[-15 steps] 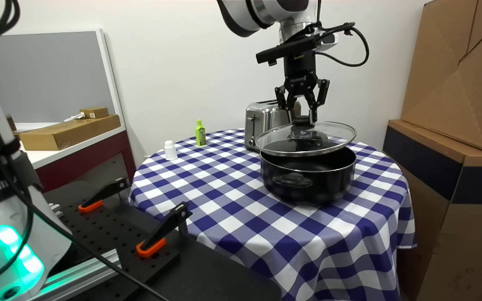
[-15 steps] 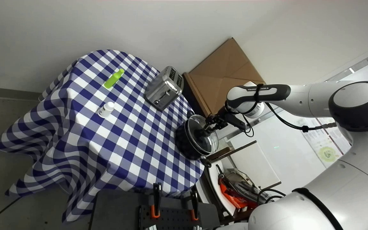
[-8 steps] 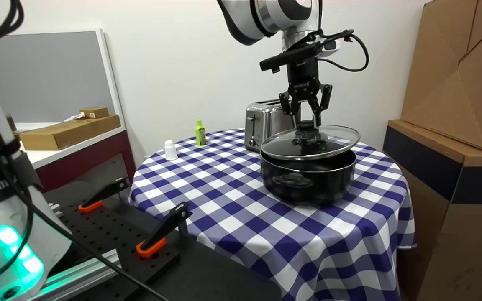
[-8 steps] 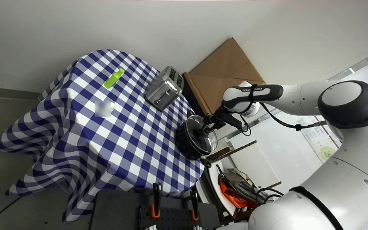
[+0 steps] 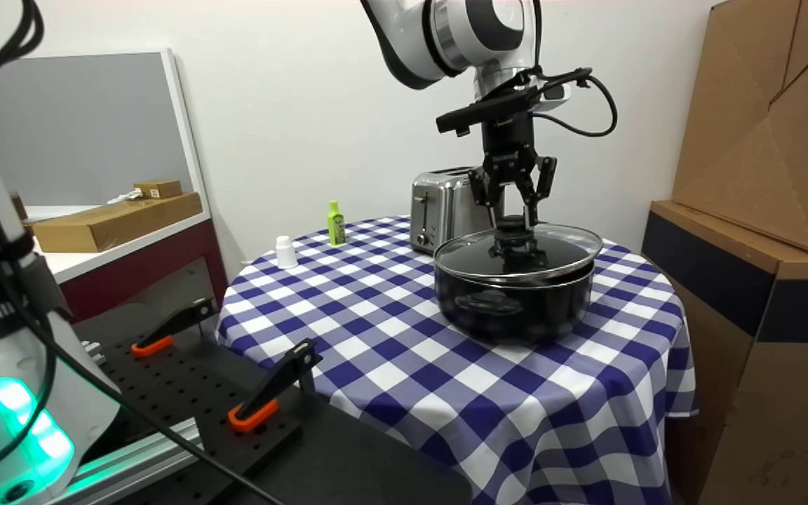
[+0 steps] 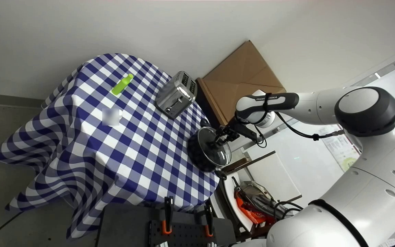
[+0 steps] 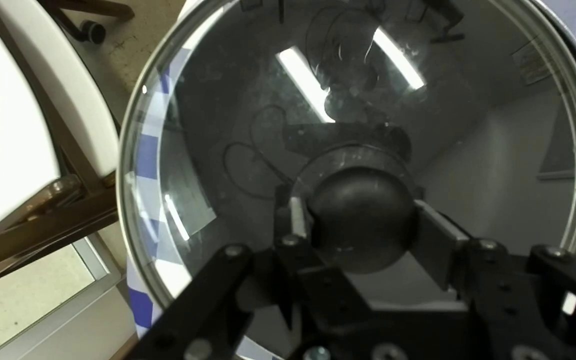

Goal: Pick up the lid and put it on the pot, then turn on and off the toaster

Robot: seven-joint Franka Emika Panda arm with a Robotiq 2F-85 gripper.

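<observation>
Hanging over everything else, the white robot arm (image 6: 365,111) extends from the right of an exterior view and ends in a dark wrist pointing down. Below spreads the round tabletop (image 5: 369,301), draped in a blue-and-white checked cloth (image 6: 132,137) that falls in folds past the edge. Brown cardboard boxes (image 5: 762,140) are stacked just beside it. The wide black pot (image 5: 516,315) stands upright on the cloth, close to the edge. Nearly covering its mouth, the glass lid (image 7: 358,100) is a little off centre: in the wrist view checks show through the glass along the left, while a dark sliver of pot shows past the metal rim at the right. Whether that rim touches the pot all the way round, I cannot tell. Near the pot but apart from it, the silver toaster (image 5: 444,214) stands with two slots on top and a lever and dial on one end. Farther off on the cloth is a green bottle (image 5: 336,226), upright, and near it a smaller white container (image 5: 286,252), blurred in an exterior view. On top of the lid, its black knob (image 7: 363,217) is gripped by the jaws, one on each side.
</observation>
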